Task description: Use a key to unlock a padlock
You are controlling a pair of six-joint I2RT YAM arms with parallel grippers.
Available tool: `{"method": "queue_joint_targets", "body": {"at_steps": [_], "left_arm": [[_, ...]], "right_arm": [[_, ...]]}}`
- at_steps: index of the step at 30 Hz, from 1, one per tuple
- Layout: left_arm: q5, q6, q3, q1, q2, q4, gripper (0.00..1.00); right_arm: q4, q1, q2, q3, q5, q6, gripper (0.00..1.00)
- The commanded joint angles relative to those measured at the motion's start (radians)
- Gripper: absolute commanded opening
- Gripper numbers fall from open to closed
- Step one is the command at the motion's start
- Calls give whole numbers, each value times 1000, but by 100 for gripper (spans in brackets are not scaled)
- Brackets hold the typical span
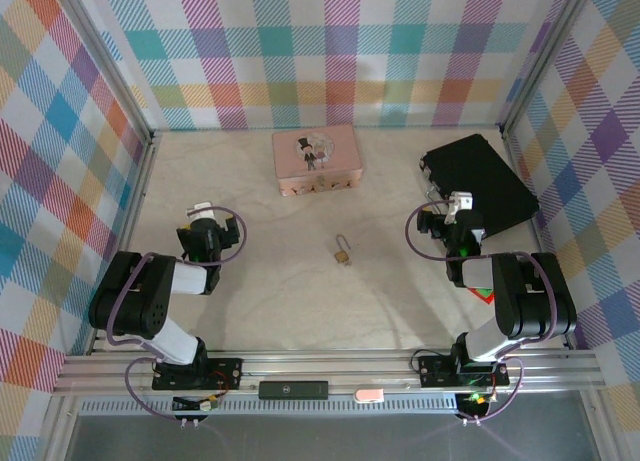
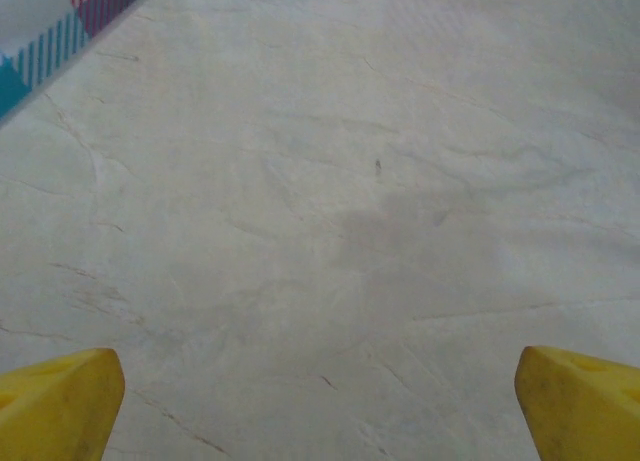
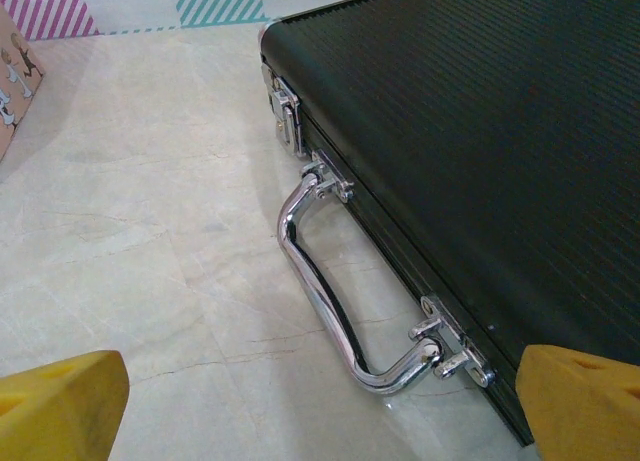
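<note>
The tiny brass padlock (image 1: 343,251) with its thin silvery shackle lies on the pale table, near the middle. A key cannot be told apart at this size. My left gripper (image 1: 201,213) hovers well to the padlock's left. In the left wrist view its yellow fingertips (image 2: 60,401) stand wide apart over bare table, so the left gripper (image 2: 320,411) is open and empty. My right gripper (image 1: 456,205) is to the padlock's right, next to the black case. It is open too (image 3: 320,411), with nothing between its yellow fingertips (image 3: 580,401).
A pink tin box (image 1: 317,159) with a cartoon picture sits at the back centre; its corner (image 3: 12,81) shows at the right wrist view's left edge. The black case (image 3: 480,131) with a chrome handle (image 3: 330,291) lies back right. Plaid walls (image 1: 320,51) enclose the table.
</note>
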Motion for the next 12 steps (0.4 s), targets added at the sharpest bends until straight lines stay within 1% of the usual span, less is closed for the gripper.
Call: {"method": "queue_joint_targets", "body": {"at_steps": [1,6,8,12], "left_arm": [[35,20,12,-5,4,75,100],[35,21,14,-5,10,79,100],[34,20,15,-4,8,77,100],[34,21,16,-6,9,76,100]], "right_arm": [[32,-2,2,0,-22,2,99],[28,-2,5,3,-27,0,99],[9,-2,5,13,-60,-13,99],[21,-2,3,6,-58,-11,99]]}}
